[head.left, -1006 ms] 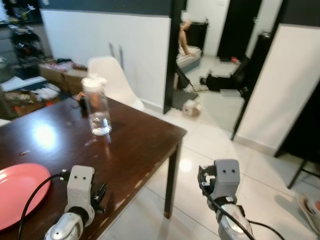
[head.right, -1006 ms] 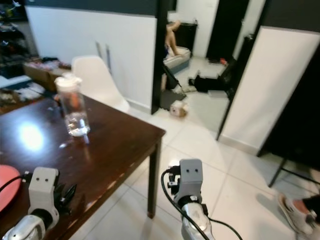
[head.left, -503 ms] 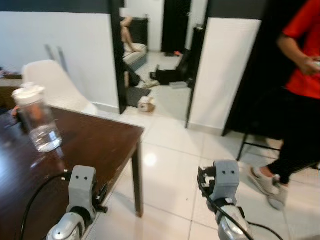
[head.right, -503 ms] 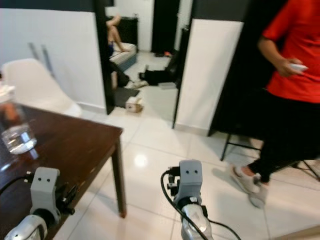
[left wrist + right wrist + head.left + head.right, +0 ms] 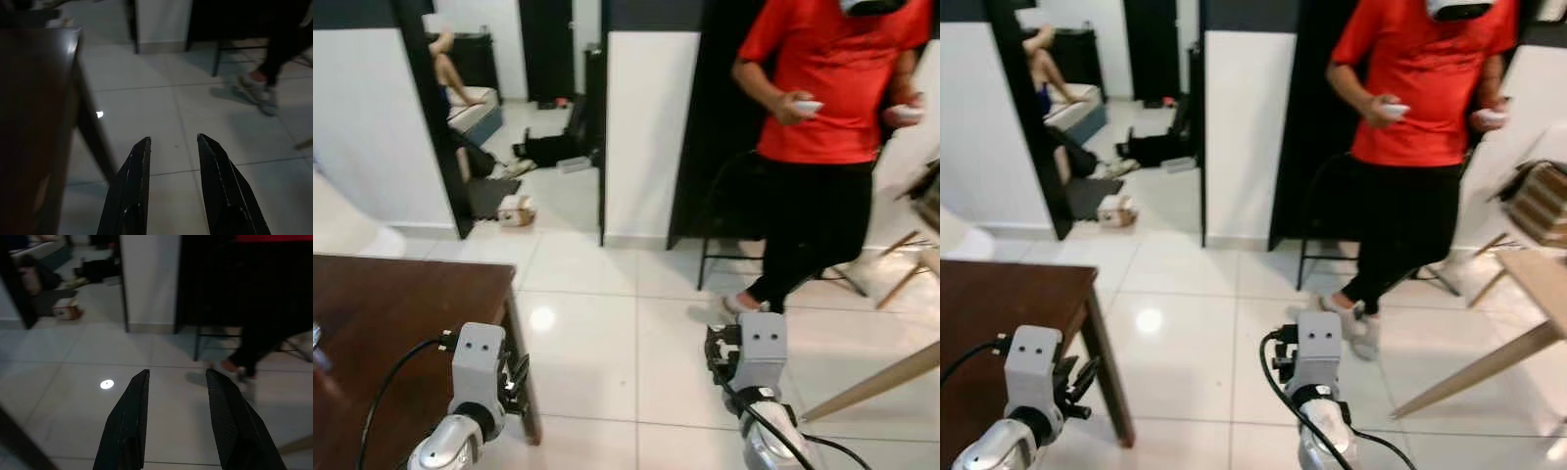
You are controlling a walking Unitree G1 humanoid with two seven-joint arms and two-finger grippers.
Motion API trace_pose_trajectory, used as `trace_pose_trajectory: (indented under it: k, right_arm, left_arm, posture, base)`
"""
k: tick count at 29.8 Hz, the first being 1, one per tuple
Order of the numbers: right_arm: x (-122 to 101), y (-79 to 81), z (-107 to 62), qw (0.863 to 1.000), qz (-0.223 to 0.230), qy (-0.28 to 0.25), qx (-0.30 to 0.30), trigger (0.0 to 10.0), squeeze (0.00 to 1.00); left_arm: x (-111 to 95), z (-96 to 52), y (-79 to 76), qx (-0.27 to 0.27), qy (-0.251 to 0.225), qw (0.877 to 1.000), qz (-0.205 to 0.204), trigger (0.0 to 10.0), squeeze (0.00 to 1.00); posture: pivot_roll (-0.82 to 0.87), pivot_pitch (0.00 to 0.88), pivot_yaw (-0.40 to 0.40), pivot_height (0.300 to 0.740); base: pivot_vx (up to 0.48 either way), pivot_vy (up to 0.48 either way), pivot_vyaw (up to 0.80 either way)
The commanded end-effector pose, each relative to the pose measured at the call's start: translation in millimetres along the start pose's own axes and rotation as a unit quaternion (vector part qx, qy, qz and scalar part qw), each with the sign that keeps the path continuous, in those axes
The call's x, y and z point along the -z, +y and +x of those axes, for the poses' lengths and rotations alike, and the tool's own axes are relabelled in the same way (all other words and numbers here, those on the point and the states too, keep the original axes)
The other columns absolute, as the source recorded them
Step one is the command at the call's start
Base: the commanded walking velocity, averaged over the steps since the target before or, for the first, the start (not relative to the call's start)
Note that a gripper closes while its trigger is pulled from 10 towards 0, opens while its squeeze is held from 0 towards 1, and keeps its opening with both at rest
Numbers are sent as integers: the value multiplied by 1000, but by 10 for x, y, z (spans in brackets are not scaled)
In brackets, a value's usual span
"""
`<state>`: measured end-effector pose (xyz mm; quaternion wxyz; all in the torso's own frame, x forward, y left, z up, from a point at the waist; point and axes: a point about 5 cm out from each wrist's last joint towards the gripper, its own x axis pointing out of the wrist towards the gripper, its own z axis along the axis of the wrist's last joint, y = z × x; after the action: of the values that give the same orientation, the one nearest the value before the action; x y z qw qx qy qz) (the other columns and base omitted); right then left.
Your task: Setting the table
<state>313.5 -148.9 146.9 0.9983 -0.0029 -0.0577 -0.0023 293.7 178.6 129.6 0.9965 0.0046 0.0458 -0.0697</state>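
I hold both arms low in front of me, my left gripper (image 5: pixel 173 142) beside the corner of the dark glossy wooden table (image 5: pixel 382 323) and my right gripper (image 5: pixel 177 377) over shiny white floor tiles (image 5: pixel 607 343), each with its tapered black fingers parted and empty. A person (image 5: pixel 827 147) in a red shirt and black trousers stands ahead by a black chair (image 5: pixel 724 230), head cut off by the frame. The table runs out of view to my left.

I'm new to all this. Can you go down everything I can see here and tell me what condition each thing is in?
Left gripper: open, holding nothing, beside the table corner.
Right gripper: open, holding nothing, over the floor.
Table: upright, the edge of a clear bottle in view on it.
Person: standing, a small white object in each hand.
Black chair: upright, behind the person.
Floor: shiny, a light reflected on it.
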Motion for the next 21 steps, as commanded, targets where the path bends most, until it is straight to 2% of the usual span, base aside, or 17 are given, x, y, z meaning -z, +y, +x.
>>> trace_pose_trajectory:
  k: [1,21]
  right_arm:
    - [61,40,-30,1000,-1,13,-5,10000,0]
    - [60,55,-21,1000,0,12,-7,10000,0]
  left_arm:
    - [91,-32,43,-7,18,1000,5,10000,0]
    - [108,-25,49,-8,20,1000,5,10000,0]
  posture:
    - [22,75,77,740]
    - [23,69,77,740]
  base:
    - [0,0,-781]
    - [0,0,-781]
